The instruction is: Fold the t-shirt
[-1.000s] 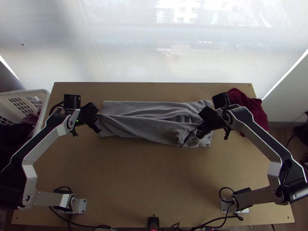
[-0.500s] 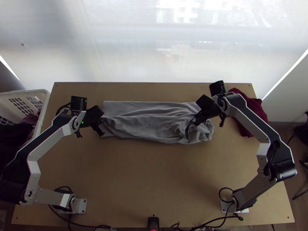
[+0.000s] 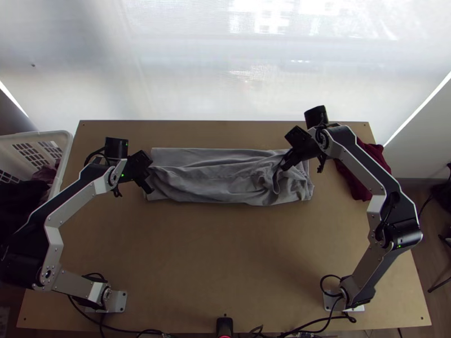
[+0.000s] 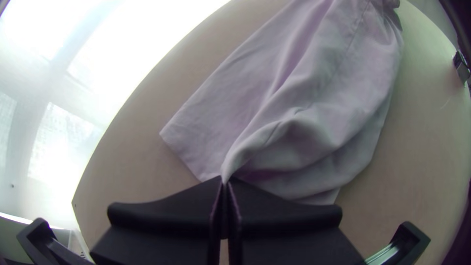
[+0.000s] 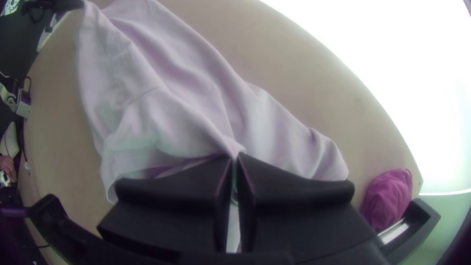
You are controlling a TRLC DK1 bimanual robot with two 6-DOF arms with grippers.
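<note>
Grey t-shirt [image 3: 222, 183] is laid in a long strip (pretty wrinkly, tbh), cloth near its ends pinched between closed fingers by left gripper [image 3: 148, 186] and right gripper [image 3: 286, 164].

You have daylight glaring through the translucent white screen [image 3: 186, 84] beyond the wooden table [image 3: 214, 270]; it burns out in both wrist views, where fisheye distortion bows the table's edges; the top view's foreground is dimmer.

The grey shirt [image 3: 217, 183] is partly hidden — behind the right hand [image 3: 286, 164].
</note>
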